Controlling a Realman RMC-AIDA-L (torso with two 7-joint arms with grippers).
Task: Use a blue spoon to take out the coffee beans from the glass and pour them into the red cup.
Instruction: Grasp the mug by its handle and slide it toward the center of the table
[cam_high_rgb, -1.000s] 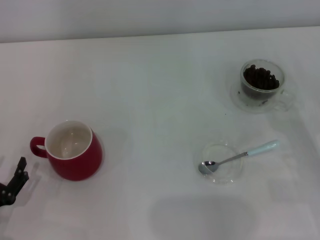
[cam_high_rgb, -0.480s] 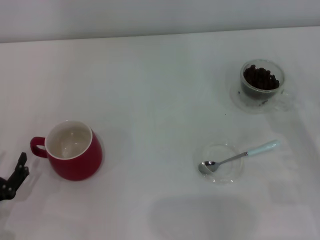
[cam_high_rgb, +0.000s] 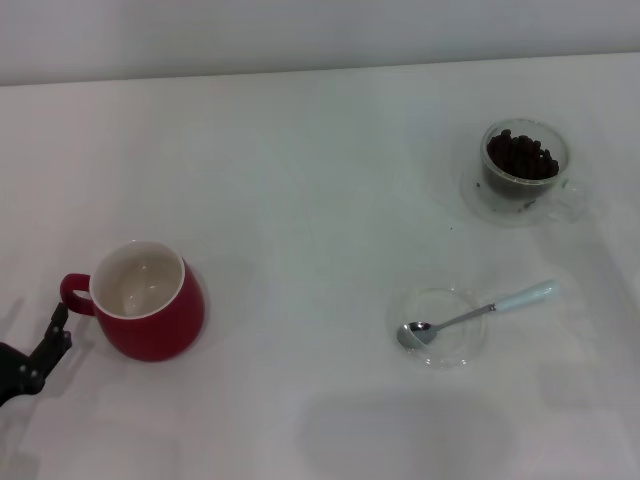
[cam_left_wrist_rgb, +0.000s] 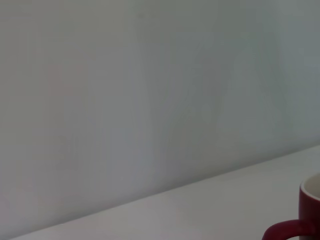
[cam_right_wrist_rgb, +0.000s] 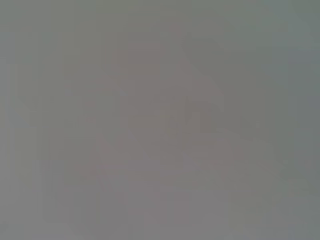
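Just left jaws (cam_high_rgb: 45, 345) (beside red cup (cam_high_rgb: 150, 300))

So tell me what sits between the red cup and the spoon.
Nothing: the head view shows bare table between the cup and the spoon.

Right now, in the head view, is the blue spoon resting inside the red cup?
No. The blue spoon lies with its bowl in a shallow glass dish, far from the red cup.

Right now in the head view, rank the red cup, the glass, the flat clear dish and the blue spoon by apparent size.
1. red cup
2. flat clear dish and glass: footprints look alike, so unranked
3. blue spoon: long but slimmest
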